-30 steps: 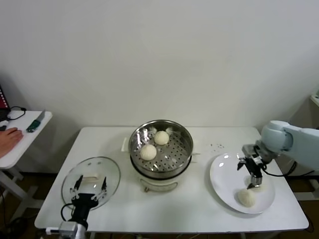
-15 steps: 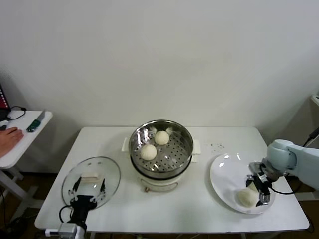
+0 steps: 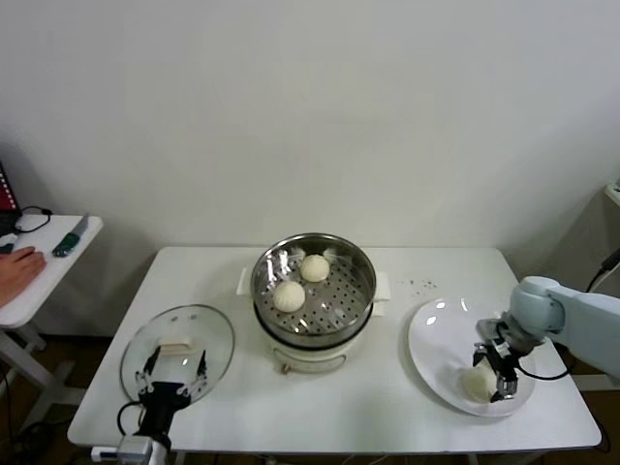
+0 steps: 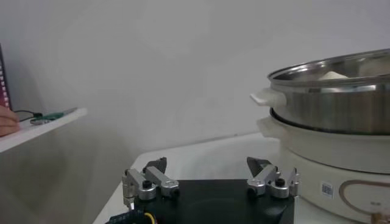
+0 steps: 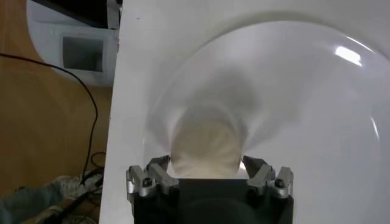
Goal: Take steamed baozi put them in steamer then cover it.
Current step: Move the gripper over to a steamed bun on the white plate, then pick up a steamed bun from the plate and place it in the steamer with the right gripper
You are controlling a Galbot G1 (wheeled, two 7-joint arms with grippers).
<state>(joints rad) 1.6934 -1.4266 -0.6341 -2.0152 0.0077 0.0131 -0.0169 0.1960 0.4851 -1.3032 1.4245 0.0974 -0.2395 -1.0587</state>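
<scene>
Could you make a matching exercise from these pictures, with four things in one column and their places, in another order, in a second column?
Things:
1. glass cover
2. white plate
3. steamer
4. right end effector

Places:
A. middle of the table
B. around a baozi on the plate
C. flat on the table, at the robot's left
D. on the table, at the robot's right

Pairs: 1-C, 2-D, 3-A, 4-B

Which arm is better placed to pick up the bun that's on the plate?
The right. Its claw is down on the white plate with a finger either side of the bun. The left claw hovers open over the glass lid, across the table.
</scene>
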